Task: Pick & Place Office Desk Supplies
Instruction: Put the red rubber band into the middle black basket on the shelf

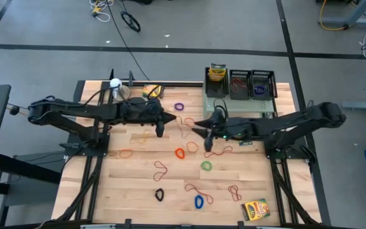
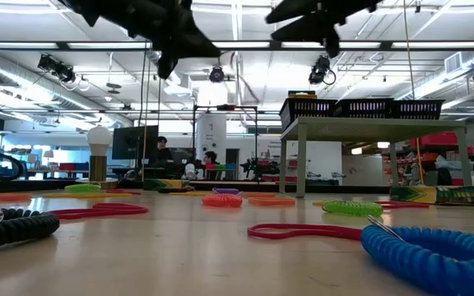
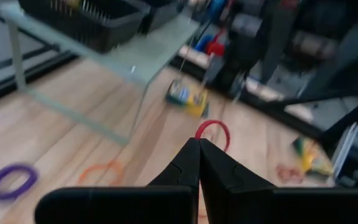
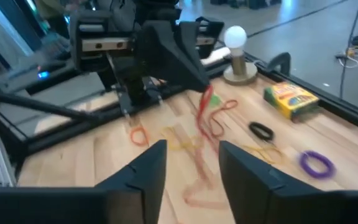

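I'm watching the red rubber band, and it is looking pinched at the very tip of the left gripper, whose fingers are pressing together with no gap showing. From the right wrist view the band is dangling below that tip as a thin strand, its long axis running roughly downward, though blur is keeping me from being sure of the grip. I'm seeing the right gripper with its fingers standing apart and nothing between them, and the band is lying straight ahead of them, across a clear gap. In the high view both grippers, left and right, are facing each other over mid-table. I'm judging the right arm nearer to the black mesh trays, which are sitting behind its gripper, so a handover is looking likely
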